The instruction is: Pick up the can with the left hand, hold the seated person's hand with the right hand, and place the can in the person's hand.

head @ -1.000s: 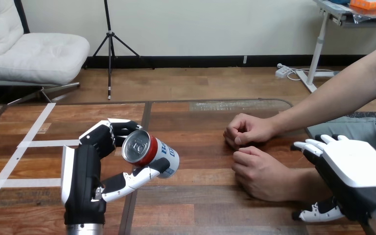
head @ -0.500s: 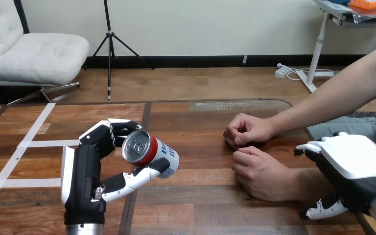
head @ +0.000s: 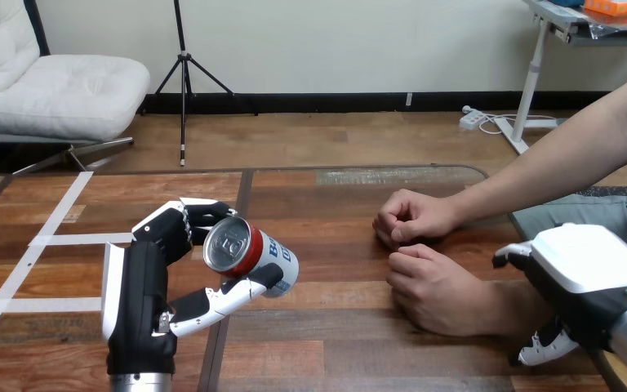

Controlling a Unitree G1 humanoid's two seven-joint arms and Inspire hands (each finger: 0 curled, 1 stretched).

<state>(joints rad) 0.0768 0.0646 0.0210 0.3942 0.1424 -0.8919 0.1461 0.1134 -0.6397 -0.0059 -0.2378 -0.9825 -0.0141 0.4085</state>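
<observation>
I have the can [head: 251,255] in my left hand [head: 136,298], fingers curled round it. My right hand [head: 588,282] is over the person's wrist [head: 502,306]; I cannot tell its grip. The handover is not yet done.

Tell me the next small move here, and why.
Probably settle the right hand round the person's nearer wrist: it sits close beside that wrist, though a hold cannot be confirmed. The left hand has the can gripped, well apart from the person's nearer hand, a closed fist.

The can [head: 251,256] is red and white with blue print, the worktop [head: 335,343] brown planked wood with white tape stripes [head: 57,214] at nine o'clock.
</observation>
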